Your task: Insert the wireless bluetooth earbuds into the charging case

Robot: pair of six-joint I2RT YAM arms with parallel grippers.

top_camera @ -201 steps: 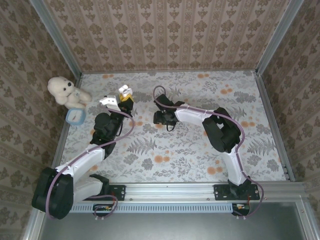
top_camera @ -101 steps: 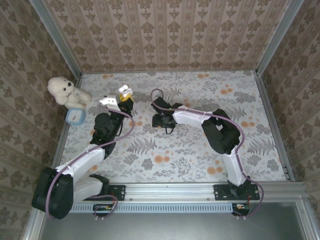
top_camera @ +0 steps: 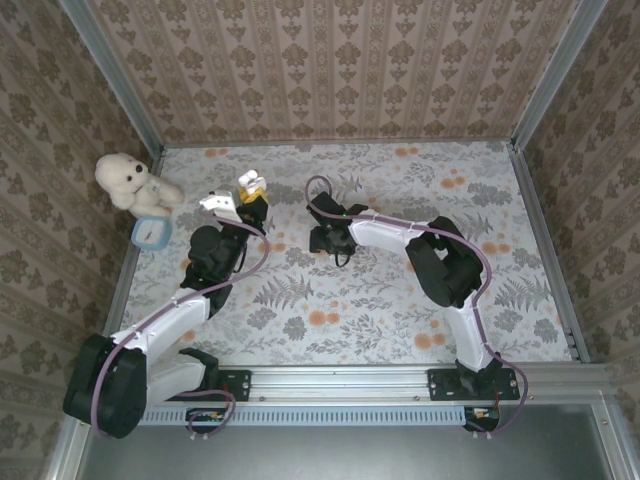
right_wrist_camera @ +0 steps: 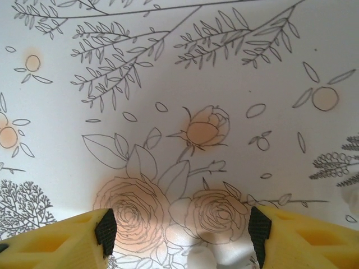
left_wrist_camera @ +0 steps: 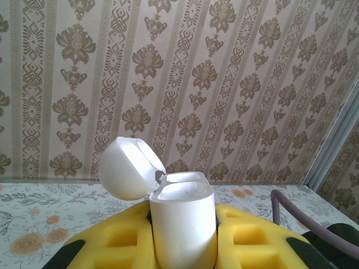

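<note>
Two arms reach over a floral counter [top_camera: 380,310], seen from above: the left pincer [top_camera: 252,198] is raised with a white case [top_camera: 248,179], and the right pincer [top_camera: 325,243] points down.

Left wrist: yellow fingers [left_wrist_camera: 252,241] clamp the case, lid [left_wrist_camera: 129,168] open.

Right wrist: the fingers are spread wide, with a blurred white earbud [right_wrist_camera: 201,259] low between them.

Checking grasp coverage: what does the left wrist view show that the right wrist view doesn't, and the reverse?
Left wrist: the open white case clamped in the left jaws, lid flipped back, wallpaper behind. Right wrist: the right jaws open above the tablecloth, a small blurred white thing between them, perhaps an earbud. Both: yellow fingers and floral tablecloth.
</note>
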